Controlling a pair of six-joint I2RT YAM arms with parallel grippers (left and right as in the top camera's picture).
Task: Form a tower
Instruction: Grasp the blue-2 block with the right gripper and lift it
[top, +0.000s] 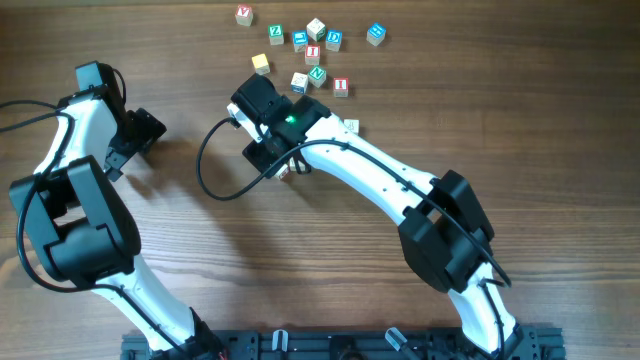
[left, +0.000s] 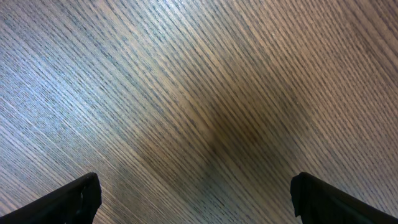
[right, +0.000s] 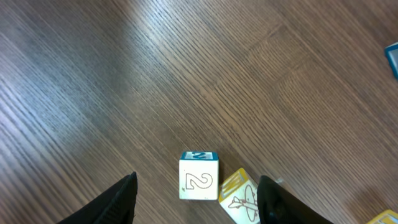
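Observation:
Two small wooden cubes lie on the table between my right gripper's (right: 199, 205) open fingers. One is a white cube with a "2" and a blue top (right: 199, 177). The other is a tilted yellow cube with an airplane (right: 239, 198), close to the right-hand finger (right: 277, 202). The other finger stands apart from the "2" cube. From above, this gripper (top: 285, 165) sits below a cluster of loose cubes, among them a red "I" cube (top: 313, 52) and a green "N" cube (top: 317, 75). I cannot make out a tower. My left gripper (left: 196, 199) is open over bare wood.
Several more letter cubes lie scattered at the table's far middle, such as a blue one (top: 375, 33) and a red one (top: 244, 14). A pale cube (top: 351, 126) sits beside the right arm. The left arm (top: 140, 135) is at the far left.

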